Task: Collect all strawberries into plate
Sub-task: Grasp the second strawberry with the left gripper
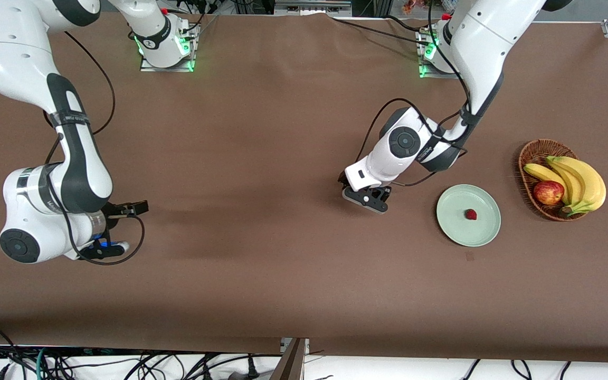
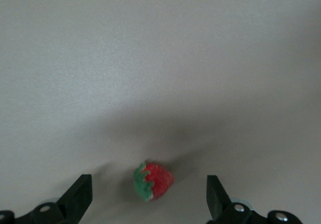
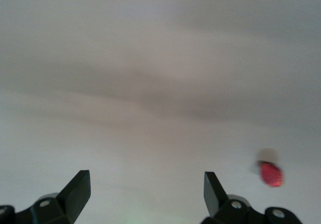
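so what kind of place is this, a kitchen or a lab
Most likely a robotics lab: two robot arms are bolted to a table under a brown cloth, loose cables run along its edge, and the plate and fruit basket look like props.

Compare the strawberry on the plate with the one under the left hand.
The strawberry on the plate already lies in the plate; the strawberry under the left hand lies on the bare table, between the open fingers of the left hand. The second shows its green cap; the first's cannot be made out. Both are small and red.
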`<state>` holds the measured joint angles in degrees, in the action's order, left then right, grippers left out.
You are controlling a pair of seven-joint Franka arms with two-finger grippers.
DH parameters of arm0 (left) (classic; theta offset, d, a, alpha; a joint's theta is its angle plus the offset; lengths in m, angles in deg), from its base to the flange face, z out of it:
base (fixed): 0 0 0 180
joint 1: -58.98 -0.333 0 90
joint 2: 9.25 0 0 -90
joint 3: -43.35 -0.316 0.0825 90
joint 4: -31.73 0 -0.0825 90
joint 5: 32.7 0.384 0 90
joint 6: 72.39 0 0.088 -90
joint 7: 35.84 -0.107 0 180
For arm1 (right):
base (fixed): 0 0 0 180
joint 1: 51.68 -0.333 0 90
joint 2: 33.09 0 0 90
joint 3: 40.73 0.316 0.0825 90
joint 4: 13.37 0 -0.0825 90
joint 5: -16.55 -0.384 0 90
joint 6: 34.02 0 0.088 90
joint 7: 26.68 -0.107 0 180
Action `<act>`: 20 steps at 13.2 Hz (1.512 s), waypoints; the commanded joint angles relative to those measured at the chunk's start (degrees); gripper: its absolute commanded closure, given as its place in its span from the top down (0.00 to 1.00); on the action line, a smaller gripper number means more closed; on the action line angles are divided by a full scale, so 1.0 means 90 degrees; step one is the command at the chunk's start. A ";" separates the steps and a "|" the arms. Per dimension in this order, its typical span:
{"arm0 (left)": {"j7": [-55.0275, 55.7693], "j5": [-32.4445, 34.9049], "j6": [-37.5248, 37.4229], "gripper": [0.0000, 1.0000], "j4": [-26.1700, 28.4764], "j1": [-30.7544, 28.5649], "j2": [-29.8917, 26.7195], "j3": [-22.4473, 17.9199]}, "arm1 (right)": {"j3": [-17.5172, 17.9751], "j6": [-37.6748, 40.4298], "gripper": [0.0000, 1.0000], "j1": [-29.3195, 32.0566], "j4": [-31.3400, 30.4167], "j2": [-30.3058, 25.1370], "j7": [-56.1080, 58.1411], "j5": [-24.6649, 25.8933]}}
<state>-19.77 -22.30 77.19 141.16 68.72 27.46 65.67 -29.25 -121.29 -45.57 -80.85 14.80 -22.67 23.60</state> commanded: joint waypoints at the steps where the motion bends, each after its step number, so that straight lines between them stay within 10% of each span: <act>1: 0.0470 0.0474 0.0196 1.00 0.0029 0.0177 0.0072 -0.0078 | -0.0580 -0.0622 1.00 -0.0065 -0.0750 -0.0272 0.0928 0.0057; 5: 0.0490 0.0515 0.0196 0.07 0.0039 0.0178 0.0111 -0.0078 | -0.1050 -0.2612 1.00 0.0062 -0.3120 -0.1275 0.1186 0.0037; 6: 0.0461 0.0524 0.0177 0.00 0.0039 0.0168 0.0082 -0.0078 | -0.1128 -0.3033 1.00 0.0072 -0.3571 -0.1452 0.1292 0.0037; 15: -0.2395 0.0505 -0.2574 0.00 -0.0302 -0.0972 -0.1090 -0.0019 | -0.1578 -0.3709 0.98 0.0502 -0.4541 -0.1757 0.2475 0.0007; 20: -0.5657 0.0407 -0.2871 0.00 -0.0381 -0.2233 -0.1061 -0.0019 | -0.1568 -0.3858 0.56 0.0531 -0.4591 -0.1718 0.2485 0.0007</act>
<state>-61.78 -19.11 52.18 137.91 52.02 17.50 64.77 -43.85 -155.08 -41.41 -120.46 0.97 -1.46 23.68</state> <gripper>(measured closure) 0.648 0.229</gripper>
